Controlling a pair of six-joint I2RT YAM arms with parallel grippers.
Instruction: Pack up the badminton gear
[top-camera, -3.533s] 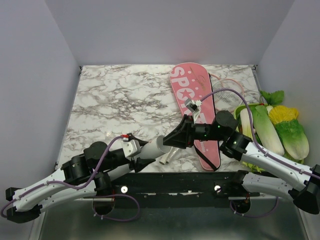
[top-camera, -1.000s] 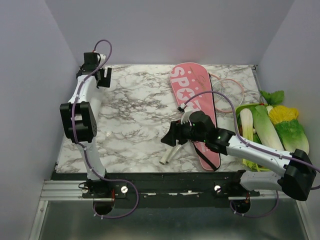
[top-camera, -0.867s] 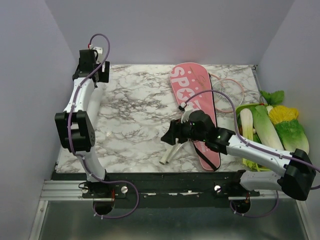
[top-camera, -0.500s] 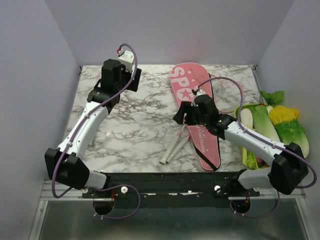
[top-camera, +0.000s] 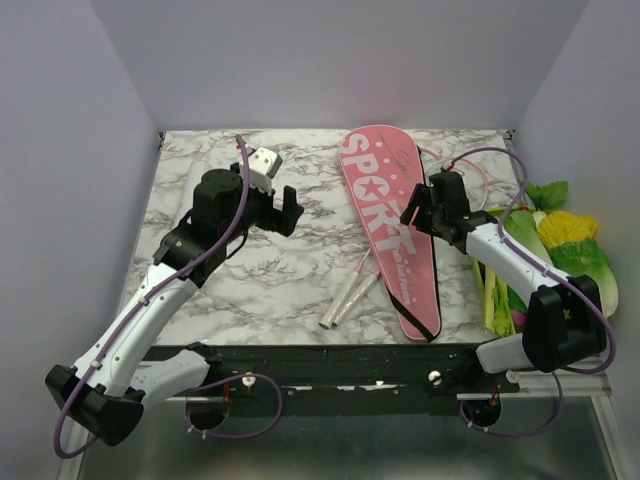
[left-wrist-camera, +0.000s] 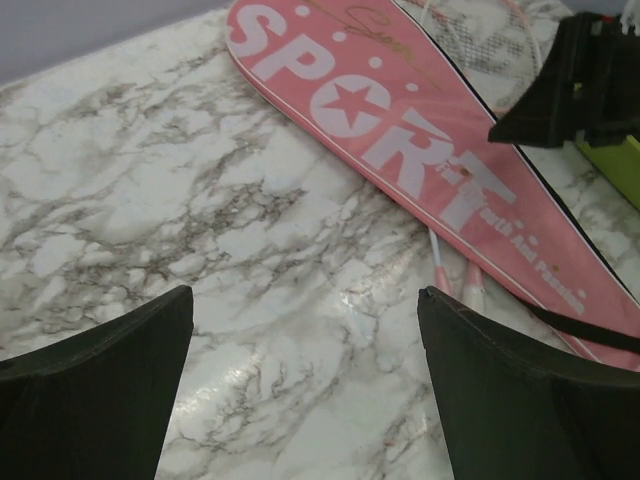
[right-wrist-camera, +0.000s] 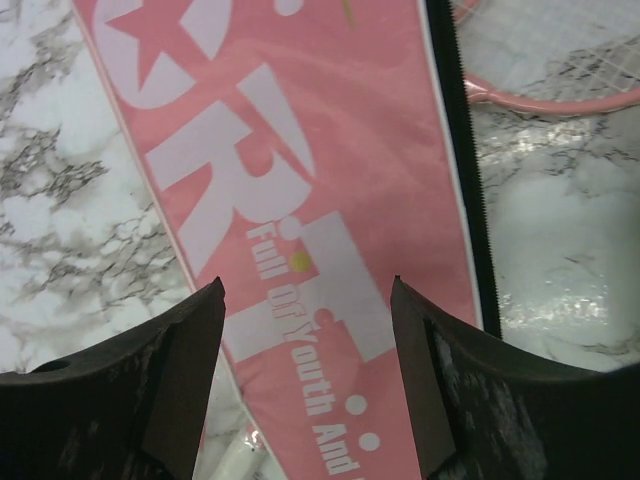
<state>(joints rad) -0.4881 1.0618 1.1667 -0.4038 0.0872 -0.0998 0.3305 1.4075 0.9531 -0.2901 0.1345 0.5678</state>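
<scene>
Left fingers (left-wrist-camera: 100, 390) wide, empty, over counter (top-camera: 230, 270). Right fingers (right-wrist-camera: 130, 400) wide, empty, above pink bag (top-camera: 388, 235). White tube (top-camera: 343, 300) at far left; rackets (right-wrist-camera: 545, 45) partly beneath; toy vegetables (top-camera: 575, 255) right.

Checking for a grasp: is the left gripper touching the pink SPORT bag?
Apart. The top external view shows bare marble between the open left gripper and the pink SPORT bag.

Right wrist cam: end effector (right-wrist-camera: 305, 290) hangs over the pink bag (right-wrist-camera: 300, 150), jaws apart, nothing between them. White lettering runs under the gap. Black edging (right-wrist-camera: 460, 150) runs down the bag's right side. Pink racket (right-wrist-camera: 560, 100) rim top right, on the marble worktop (right-wrist-camera: 570, 250).
</scene>
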